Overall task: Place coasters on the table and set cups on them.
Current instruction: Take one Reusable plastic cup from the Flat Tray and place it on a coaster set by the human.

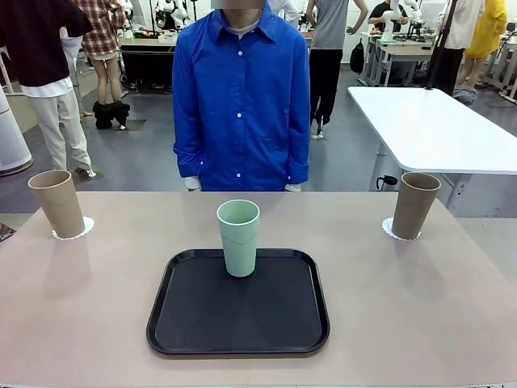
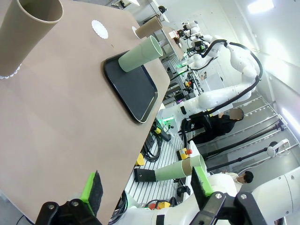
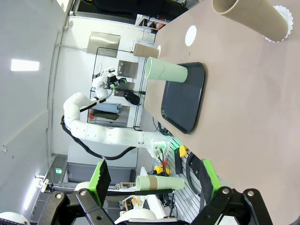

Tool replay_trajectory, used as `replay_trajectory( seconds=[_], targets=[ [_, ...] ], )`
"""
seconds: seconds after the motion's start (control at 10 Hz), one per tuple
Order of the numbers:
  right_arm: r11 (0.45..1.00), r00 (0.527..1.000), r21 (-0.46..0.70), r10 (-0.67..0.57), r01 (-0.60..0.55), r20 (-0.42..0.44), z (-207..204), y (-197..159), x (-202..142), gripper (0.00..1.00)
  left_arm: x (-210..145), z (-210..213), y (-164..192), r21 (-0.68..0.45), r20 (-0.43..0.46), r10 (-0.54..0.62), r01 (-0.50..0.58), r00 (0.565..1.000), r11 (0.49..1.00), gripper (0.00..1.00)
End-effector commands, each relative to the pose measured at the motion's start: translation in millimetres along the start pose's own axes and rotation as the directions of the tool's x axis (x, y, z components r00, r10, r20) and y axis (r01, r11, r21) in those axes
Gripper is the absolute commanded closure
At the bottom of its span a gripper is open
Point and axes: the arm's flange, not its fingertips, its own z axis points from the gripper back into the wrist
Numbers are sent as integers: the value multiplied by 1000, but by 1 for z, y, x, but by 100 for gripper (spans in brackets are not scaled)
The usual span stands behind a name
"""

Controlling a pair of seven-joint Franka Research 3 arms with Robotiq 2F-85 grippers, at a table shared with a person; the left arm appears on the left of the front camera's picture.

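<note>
My left gripper stands with its two fingers spread wide and nothing between them, and my right gripper is just the same, open and empty; both hang off my side of the table, touching none of the cups. The black tray lies in the middle of the table in front of me. The mint green cup stands upright on the tray, at the tray's 12 o'clock edge. At about 10 o'clock from the tray the left tan cup stands upright on the left coaster, whose lacy rim peeps out around its base. At about 2 o'clock the right tan cup stands the same way on the right coaster. The third coaster lies bare on the table beyond the tray's far edge, at 12 o'clock, apart from the tray. A person in a blue shirt stands at the far side.
</note>
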Motion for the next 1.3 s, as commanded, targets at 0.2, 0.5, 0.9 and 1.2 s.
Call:
replay_trajectory(
  seconds=[0.2,0.5,0.9,1.2],
  targets=[
    [1000,1000,-2,2,-2,-1,1,2,-1,0,0,1,-2,4,1,2,-2,1000,1000,0],
    [971,973,-66,231,-229,12,-26,50,0,0,0,1,-2,4,1,2,-2,1000,1000,0],
    [692,758,-322,537,-647,-369,-211,167,-13,0,0,1,-2,4,1,2,-2,1000,1000,0],
    [415,411,-172,603,-893,-684,-343,150,-57,0,0,1,-2,4,1,2,-2,1000,1000,0]
  ],
)
